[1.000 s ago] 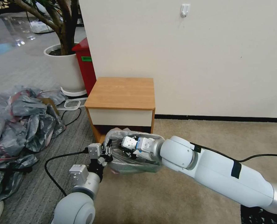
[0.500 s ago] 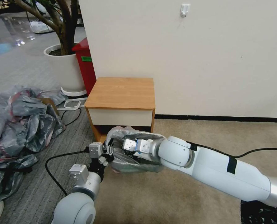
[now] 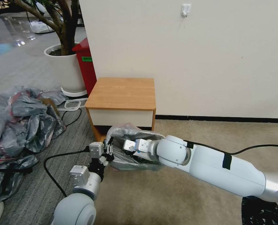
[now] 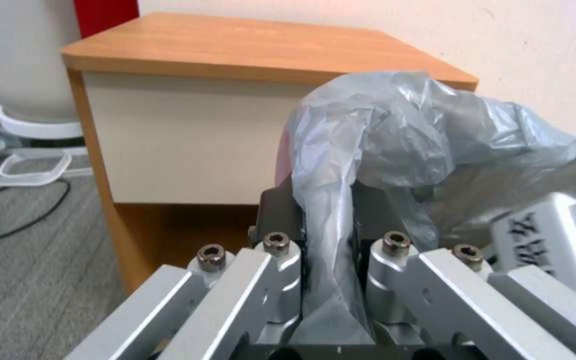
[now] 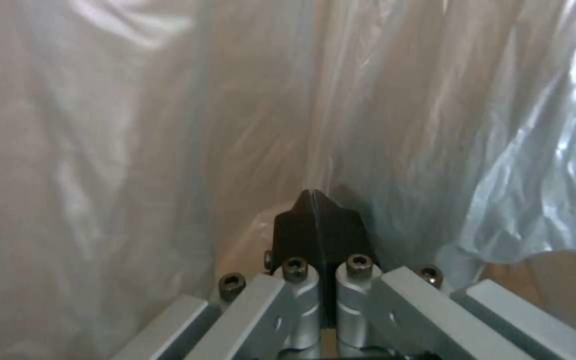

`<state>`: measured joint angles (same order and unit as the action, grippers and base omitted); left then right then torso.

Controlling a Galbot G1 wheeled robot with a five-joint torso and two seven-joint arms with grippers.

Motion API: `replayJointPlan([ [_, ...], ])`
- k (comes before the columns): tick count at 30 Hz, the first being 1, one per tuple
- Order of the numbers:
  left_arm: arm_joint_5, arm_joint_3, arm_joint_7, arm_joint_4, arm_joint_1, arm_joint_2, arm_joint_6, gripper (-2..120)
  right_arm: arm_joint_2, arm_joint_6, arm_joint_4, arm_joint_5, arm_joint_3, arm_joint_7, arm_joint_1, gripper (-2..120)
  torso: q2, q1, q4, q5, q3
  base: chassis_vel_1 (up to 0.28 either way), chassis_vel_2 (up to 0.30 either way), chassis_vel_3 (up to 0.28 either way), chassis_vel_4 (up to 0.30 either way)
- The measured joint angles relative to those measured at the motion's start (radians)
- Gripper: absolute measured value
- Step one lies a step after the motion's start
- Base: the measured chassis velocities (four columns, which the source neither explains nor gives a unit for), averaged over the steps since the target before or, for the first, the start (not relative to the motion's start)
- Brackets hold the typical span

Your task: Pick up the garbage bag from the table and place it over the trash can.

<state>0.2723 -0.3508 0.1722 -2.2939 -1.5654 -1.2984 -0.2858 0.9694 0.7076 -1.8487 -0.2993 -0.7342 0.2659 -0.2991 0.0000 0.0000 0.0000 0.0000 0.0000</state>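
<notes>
Pinching a fold of the thin, crinkly, translucent grey plastic garbage bag (image 4: 395, 130) between its dark pads, the left gripper (image 3: 108, 152) is sitting low in front of the small light-brown wooden table with the white drawer front (image 3: 123, 93), its fingers closed hard enough that only the band of plastic is separating them in the left wrist view. The bag (image 3: 129, 147) is bulging on the beige carpet (image 3: 182, 193) directly in front of the table's open lower shelf, and its rumpled upper part is rising against the drawer front. The trash can itself is not clearly showing under the plastic, so I cannot tell how the bag is sitting on its rim. The right gripper (image 3: 128, 146) is reaching into the mouth of the bag from the robot's right side, just beside the left gripper, with pale plastic film hanging all around it; in the right wrist view its black fingertips (image 5: 318, 225) are pressing together, and whether any film is caught between them I cannot tell. A large heap of grey-pink bags (image 3: 20, 125) is lying on the grey floor well to the left, and a tall red bin (image 3: 86, 62) is standing behind the table beside a white planter (image 3: 65, 70).
</notes>
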Motion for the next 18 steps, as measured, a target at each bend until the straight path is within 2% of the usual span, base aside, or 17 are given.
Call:
replayJointPlan([
  [18,-0.047,0.036,-0.006,0.009,0.006,-0.012,0.012,9,0.030,0.001,0.066,-0.010,-0.050,-0.080,0.009,0,0.000,0.000,0.0000,0.0000,0.000,0.000,0.000,0.000,0.000],
])
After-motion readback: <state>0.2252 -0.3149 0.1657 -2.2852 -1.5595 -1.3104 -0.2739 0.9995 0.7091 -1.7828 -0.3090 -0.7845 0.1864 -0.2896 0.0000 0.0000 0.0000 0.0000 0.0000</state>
